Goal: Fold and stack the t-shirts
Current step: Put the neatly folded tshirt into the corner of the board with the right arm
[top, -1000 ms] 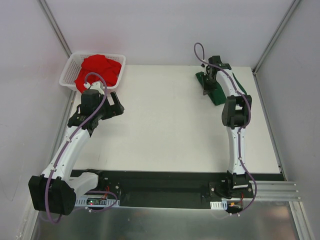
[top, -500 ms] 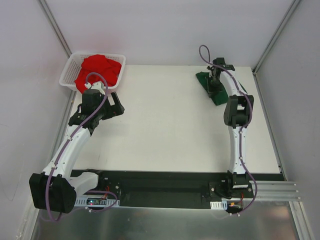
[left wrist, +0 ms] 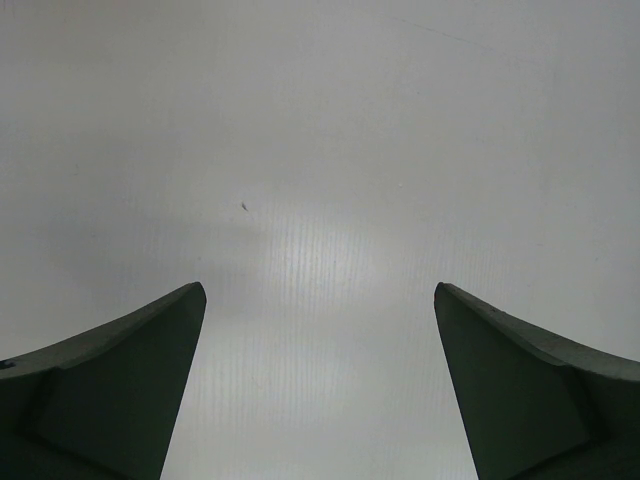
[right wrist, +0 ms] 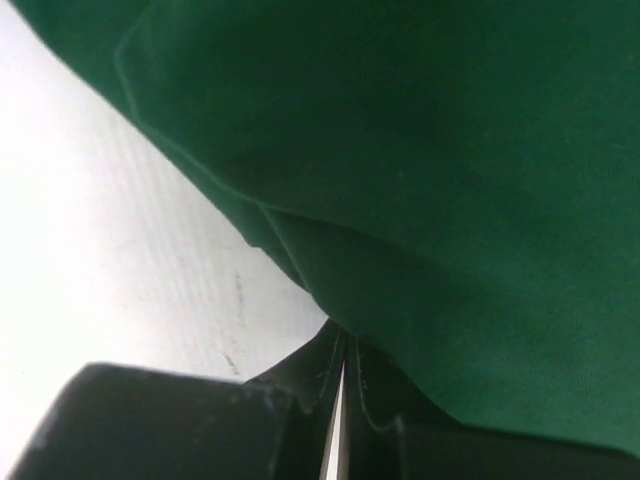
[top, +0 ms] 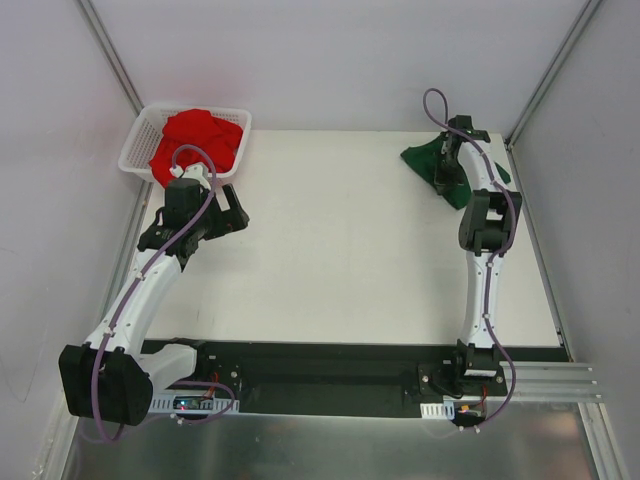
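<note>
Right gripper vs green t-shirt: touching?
Touching. Right wrist view shows the right gripper shut on a fold of the green t-shirt, no gap between them.

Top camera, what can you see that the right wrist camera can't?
Only the top view shows the red t-shirt heaped in the white basket, both whole arms, and the left gripper open above the table. Only the right wrist view shows, close up, how the shut fingers pinch the cloth's edge, with a fold running across the cloth. Both show the green t-shirt, the right gripper holding it, and white table beside it.
</note>
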You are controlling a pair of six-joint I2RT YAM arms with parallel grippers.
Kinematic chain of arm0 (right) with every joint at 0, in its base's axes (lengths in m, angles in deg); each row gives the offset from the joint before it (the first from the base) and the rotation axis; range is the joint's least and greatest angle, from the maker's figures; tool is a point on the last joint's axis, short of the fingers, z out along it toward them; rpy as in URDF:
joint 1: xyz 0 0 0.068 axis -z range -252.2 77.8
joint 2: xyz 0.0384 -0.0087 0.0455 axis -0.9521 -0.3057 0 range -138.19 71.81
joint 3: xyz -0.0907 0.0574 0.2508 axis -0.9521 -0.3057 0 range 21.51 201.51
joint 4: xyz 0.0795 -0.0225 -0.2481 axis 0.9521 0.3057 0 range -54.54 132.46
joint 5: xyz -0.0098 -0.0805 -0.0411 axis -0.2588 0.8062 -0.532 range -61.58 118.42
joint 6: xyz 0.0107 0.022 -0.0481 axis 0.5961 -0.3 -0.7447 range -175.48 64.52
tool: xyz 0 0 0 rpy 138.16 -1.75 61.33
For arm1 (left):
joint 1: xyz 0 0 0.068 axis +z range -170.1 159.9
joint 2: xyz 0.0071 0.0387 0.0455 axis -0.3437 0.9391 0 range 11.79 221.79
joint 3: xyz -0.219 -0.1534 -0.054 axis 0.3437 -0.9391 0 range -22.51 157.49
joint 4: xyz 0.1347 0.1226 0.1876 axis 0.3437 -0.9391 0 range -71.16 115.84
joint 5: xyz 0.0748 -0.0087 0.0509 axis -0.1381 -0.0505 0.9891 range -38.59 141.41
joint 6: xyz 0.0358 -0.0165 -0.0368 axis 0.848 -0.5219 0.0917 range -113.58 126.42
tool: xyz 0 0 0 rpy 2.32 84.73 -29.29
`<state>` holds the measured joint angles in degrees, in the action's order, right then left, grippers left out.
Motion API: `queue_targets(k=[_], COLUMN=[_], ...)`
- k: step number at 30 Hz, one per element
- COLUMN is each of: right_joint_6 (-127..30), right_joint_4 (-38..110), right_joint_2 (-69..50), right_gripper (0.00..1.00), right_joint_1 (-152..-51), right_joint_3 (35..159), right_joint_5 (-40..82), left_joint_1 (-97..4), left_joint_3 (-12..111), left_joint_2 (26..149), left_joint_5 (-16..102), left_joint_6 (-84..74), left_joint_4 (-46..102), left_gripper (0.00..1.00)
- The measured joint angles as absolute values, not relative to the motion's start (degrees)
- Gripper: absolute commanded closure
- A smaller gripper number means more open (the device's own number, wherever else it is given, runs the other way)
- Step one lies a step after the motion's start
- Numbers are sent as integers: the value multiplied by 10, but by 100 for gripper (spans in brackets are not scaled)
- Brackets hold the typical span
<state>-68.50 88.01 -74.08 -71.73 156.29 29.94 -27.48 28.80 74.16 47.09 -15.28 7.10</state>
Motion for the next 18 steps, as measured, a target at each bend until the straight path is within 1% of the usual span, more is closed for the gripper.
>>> queue_targets(k=[12, 18], right_joint_6=[-666, -652], right_joint_4=[876, 825], right_joint_2=[-740, -676], right_gripper=[99, 99], right_joint_1=[-668, -672], right_joint_3=[1559, 1448], right_joint_5=[311, 319], left_joint_1=[-275, -275], left_joint_3=[288, 288], left_joint_2=[742, 739], left_joint_5=[471, 469], left_joint_6=[-153, -153], left_joint_4=[71, 71], left_gripper=[1, 1])
